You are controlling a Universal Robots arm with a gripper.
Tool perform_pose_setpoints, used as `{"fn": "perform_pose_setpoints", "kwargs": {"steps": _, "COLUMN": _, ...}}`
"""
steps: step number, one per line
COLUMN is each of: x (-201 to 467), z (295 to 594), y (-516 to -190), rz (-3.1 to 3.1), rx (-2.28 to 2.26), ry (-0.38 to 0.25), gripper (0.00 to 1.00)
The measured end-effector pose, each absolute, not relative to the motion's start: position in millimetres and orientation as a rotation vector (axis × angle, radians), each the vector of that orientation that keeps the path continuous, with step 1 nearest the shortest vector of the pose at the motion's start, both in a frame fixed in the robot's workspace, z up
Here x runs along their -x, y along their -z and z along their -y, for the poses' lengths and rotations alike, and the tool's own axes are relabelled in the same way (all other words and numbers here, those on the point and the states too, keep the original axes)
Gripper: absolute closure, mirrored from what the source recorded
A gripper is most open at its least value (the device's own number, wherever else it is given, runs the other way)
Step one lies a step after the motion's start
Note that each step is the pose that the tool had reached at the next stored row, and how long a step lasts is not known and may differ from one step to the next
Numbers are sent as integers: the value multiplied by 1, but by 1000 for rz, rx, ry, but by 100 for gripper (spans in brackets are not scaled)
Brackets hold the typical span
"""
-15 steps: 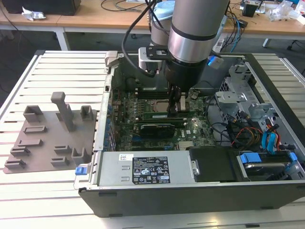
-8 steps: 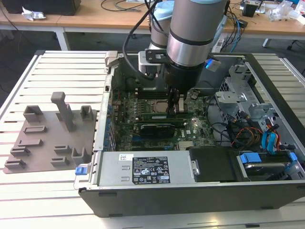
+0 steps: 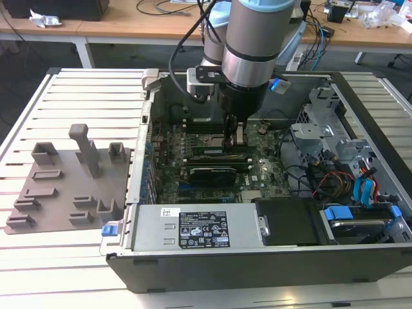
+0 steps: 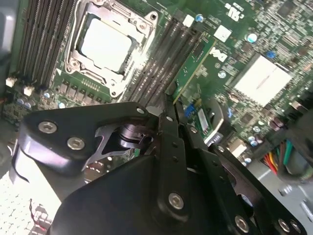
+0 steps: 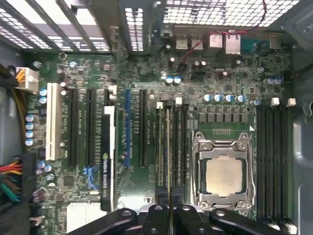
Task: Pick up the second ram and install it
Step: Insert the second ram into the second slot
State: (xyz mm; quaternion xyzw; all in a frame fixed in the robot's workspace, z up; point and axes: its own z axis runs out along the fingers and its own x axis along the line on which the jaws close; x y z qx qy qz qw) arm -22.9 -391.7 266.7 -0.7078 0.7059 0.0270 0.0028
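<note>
Black tool [image 5: 168, 215] links fill the foreground | fingers clamped on the second ram [image 5: 168, 152], held edge-on among the memory slots beside the CPU socket [image 5: 222, 174] | motherboard [image 3: 212, 167] inside open computer case [image 3: 257, 257].

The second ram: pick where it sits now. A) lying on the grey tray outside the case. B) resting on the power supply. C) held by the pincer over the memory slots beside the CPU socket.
C: the pincer is shut on the second ram, which stands edge-on over the slots next to the CPU socket.
</note>
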Motion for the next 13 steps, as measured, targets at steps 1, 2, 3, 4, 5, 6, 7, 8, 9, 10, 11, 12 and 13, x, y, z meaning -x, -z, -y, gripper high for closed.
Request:
{"fn": "perform_pose_setpoints", "kwargs": {"steps": 1, "x": 23, "z": 390, "y": -264, "rz": -2218, "rx": 2214, "ry": -85, "gripper": 87}}
{"fn": "perform_pose_setpoints", "kwargs": {"steps": 2, "x": 23, "z": 390, "y": -263, "rz": -2223, "rx": 2210, "ry": -85, "gripper": 87}}
{"fn": "perform_pose_setpoints", "kwargs": {"steps": 3, "x": 23, "z": 389, "y": -262, "rz": -2227, "rx": 2206, "ry": -85, "gripper": 87}}
{"fn": "perform_pose_setpoints", "kwargs": {"steps": 4, "x": 24, "z": 387, "y": -259, "rz": -2236, "rx": 2197, "ry": -85, "gripper": 87}}
{"fn": "perform_pose_setpoints", "kwargs": {"steps": 5, "x": 24, "z": 386, "y": -258, "rz": -2236, "rx": 2197, "ry": -85, "gripper": 87}}
{"fn": "perform_pose_setpoints", "kwargs": {"steps": 6, "x": 25, "z": 386, "y": -256, "rz": -2236, "rx": 2197, "ry": -85, "gripper": 87}}
{"fn": "perform_pose_setpoints", "kwargs": {"steps": 7, "x": 26, "z": 385, "y": -254, "rz": -2236, "rx": 2197, "ry": -84, "gripper": 87}}
{"fn": "perform_pose_setpoints", "kwargs": {"steps": 8, "x": 27, "z": 385, "y": -251, "rz": -2236, "rx": 2197, "ry": -85, "gripper": 87}}
{"fn": "perform_pose_setpoints", "kwargs": {"steps": 9, "x": 27, "z": 384, "y": -248, "rz": -2236, "rx": 2197, "ry": -85, "gripper": 87}}
{"fn": "perform_pose_setpoints", "kwargs": {"steps": 10, "x": 28, "z": 383, "y": -247, "rz": -2236, "rx": 2197, "ry": -84, "gripper": 87}}
{"fn": "perform_pose_setpoints", "kwargs": {"steps": 11, "x": 28, "z": 382, "y": -245, "rz": -2236, "rx": 2197, "ry": -85, "gripper": 87}}
{"fn": "perform_pose_setpoints", "kwargs": {"steps": 12, "x": 29, "z": 381, "y": -243, "rz": -2235, "rx": 2197, "ry": -85, "gripper": 87}}
{"fn": "perform_pose_setpoints", "kwargs": {"steps": 13, "x": 29, "z": 380, "y": -243, "rz": -2235, "rx": 2196, "ry": -85, "gripper": 87}}
